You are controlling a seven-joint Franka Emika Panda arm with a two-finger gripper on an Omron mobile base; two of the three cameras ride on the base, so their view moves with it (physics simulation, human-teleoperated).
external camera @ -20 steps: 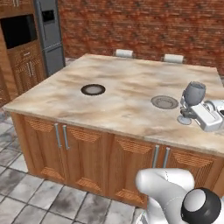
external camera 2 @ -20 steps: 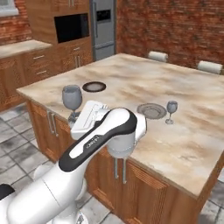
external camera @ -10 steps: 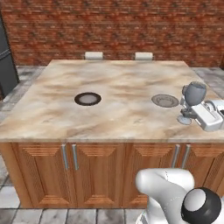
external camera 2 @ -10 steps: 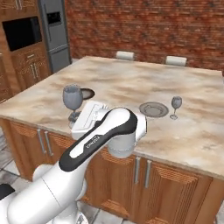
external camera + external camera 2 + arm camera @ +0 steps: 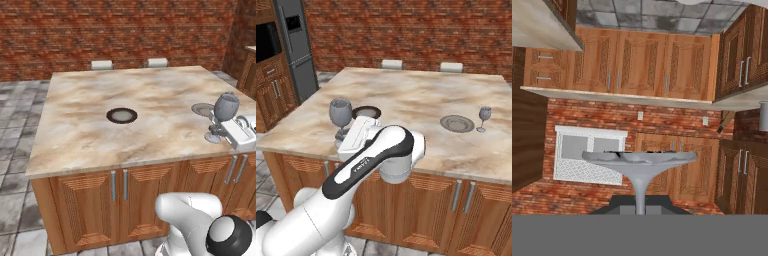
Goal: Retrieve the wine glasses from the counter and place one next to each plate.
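On the counter (image 5: pixel 421 100): two plates (image 5: pixel 457 123), two wine glasses (image 5: pixel 484 118), one claw-clamped (image 5: pixel 344 131).

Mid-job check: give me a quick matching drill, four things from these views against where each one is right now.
Things:
1. held wine glass
2. second wine glass
3. near plate
4. claw

Places or states:
A. standing beside the far plate
B. shut on a stem
C. alone on the counter, no glass set down by it
D. lifted, upright

Pairs: 1-D, 2-A, 3-C, 4-B
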